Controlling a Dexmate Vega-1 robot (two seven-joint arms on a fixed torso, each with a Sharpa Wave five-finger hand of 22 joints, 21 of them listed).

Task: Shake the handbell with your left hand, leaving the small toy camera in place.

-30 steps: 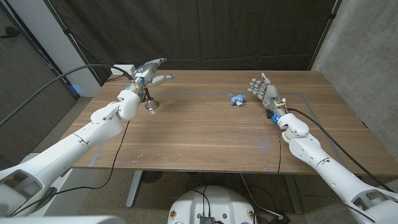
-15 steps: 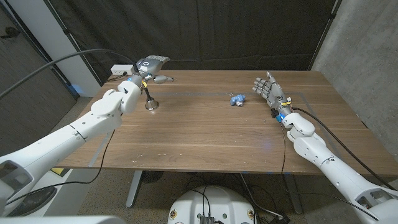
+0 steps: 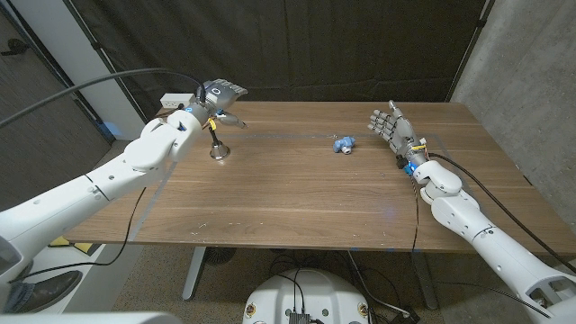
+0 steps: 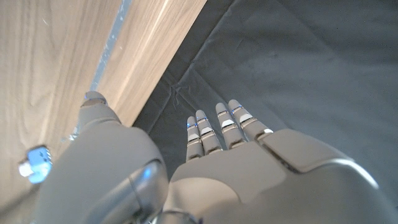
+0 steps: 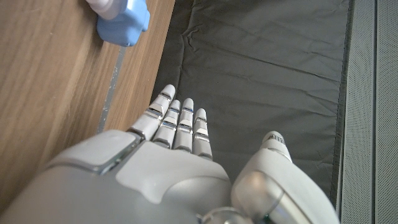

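Note:
The handbell (image 3: 218, 147), a small metal bell with a thin upright handle, stands on the wooden table (image 3: 288, 198) at the back left. My left hand (image 3: 220, 95) hovers just above the handle's top with its fingers (image 4: 217, 127) stretched out straight and nothing in them. The small blue toy camera (image 3: 343, 142) lies at the table's back middle, also visible as the toy camera (image 5: 123, 17) and the toy camera (image 4: 33, 168) in the wrist views. My right hand (image 3: 391, 126) is raised at the back right, to the right of the toy camera, fingers (image 5: 180, 121) extended and holding nothing.
A white power strip (image 3: 176, 100) sits at the table's back left corner, behind my left hand. A dark curtain (image 3: 297, 45) hangs behind the table. Cables trail from both arms.
My left hand has shifted slightly rightward over the bell's handle. My right hand has drifted a little to the right, away from the toy camera. Bell and toy camera have not moved.

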